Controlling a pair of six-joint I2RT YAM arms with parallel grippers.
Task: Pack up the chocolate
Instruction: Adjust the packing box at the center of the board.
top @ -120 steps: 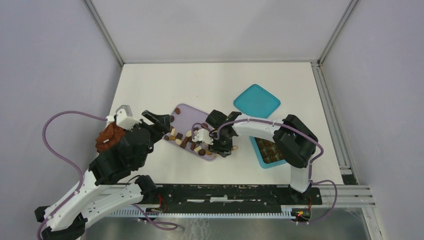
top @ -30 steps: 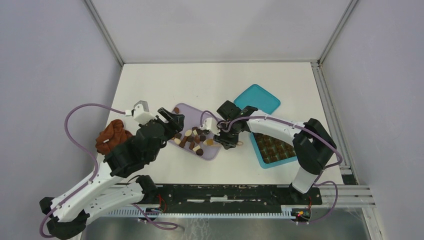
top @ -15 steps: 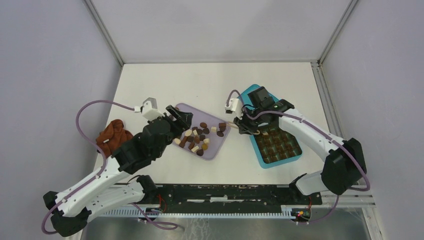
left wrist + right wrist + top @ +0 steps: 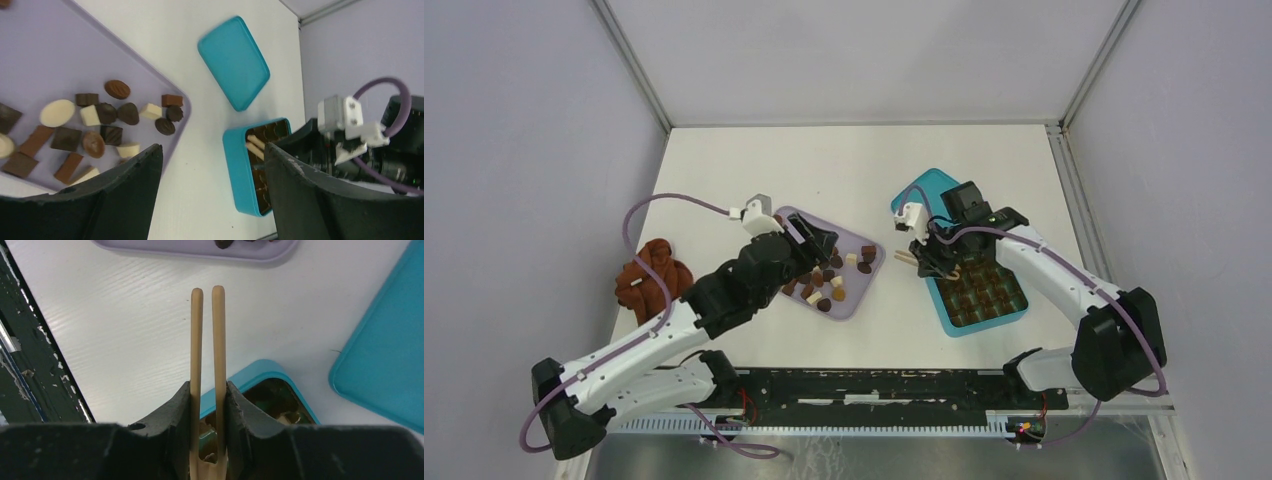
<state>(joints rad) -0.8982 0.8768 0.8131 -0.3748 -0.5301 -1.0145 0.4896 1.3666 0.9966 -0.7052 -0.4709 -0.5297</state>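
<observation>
Several small dark, mid-brown and cream chocolate pieces [image 4: 836,283] [image 4: 100,120] lie on a lavender tray [image 4: 851,310] [image 4: 60,55]. A brown divided insert fills the open teal box [image 4: 954,328] [image 4: 237,170] [image 4: 260,372]. My right gripper [image 4: 936,262] [image 4: 209,390] is shut on tan wooden tongs [image 4: 904,257] [image 4: 207,330] [image 4: 257,142]. It hangs over the box's far left corner. The tong tips stick out past that corner over the table with nothing between them. My left gripper [image 4: 819,245] [image 4: 212,155] stands open and empty above the tray's middle.
The teal lid [image 4: 932,190] [image 4: 232,62] [image 4: 390,355] lies flat behind the box, partly under my right arm. A rust-brown cloth lump [image 4: 649,275] sits at the table's left edge. Black rails run along the near edge.
My right gripper has swung the tongs from the tray's right edge across to the teal box. My left arm has reached further right over the tray, jaws still open.
</observation>
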